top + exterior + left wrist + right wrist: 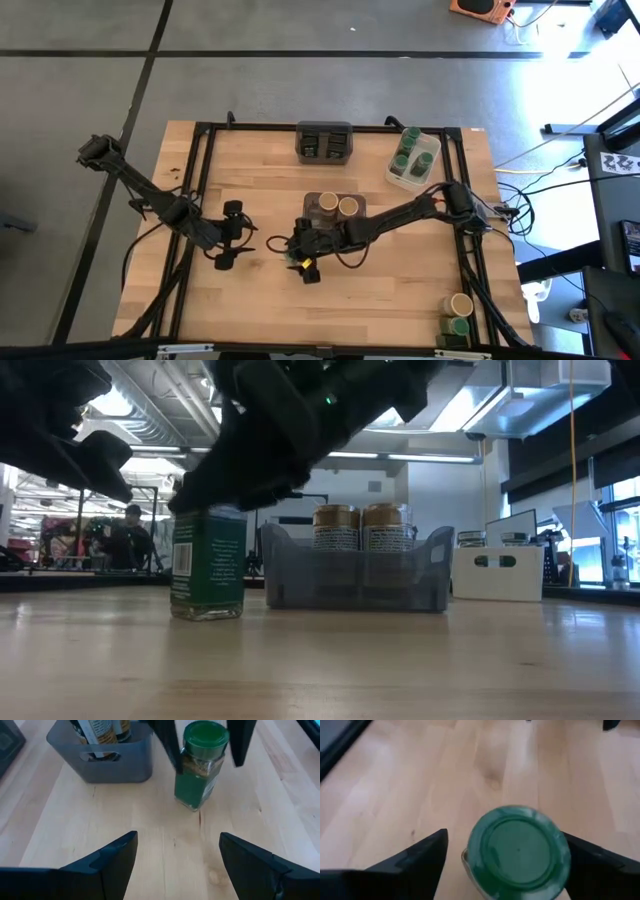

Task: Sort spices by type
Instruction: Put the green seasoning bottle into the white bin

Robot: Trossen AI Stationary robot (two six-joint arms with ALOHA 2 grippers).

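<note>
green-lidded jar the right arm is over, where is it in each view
High view: hidden under the right gripper, centre of the table.
Low view: green-lidded jar standing upright left of centre, gripper above it.
Left wrist view: top centre, between two dark fingers.
Right wrist view: lid seen from above, bottom centre.
Shared landmark: grey bin holding tan-lidded jars, beside the jar.

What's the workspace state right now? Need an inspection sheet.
Surface: light wooden table, black frame.
Job's things: green-lidded glass spice jar upright, beside the grey plastic bin holding two tan-lidded jars; more jars in the white tray and at the table's corner.
Clutter: nothing seen.
Grippers: right gripper fingers open around the green jar; left gripper open, empty, facing it.
Cables: on the floor, right.
Surroundings: person far behind.
</note>
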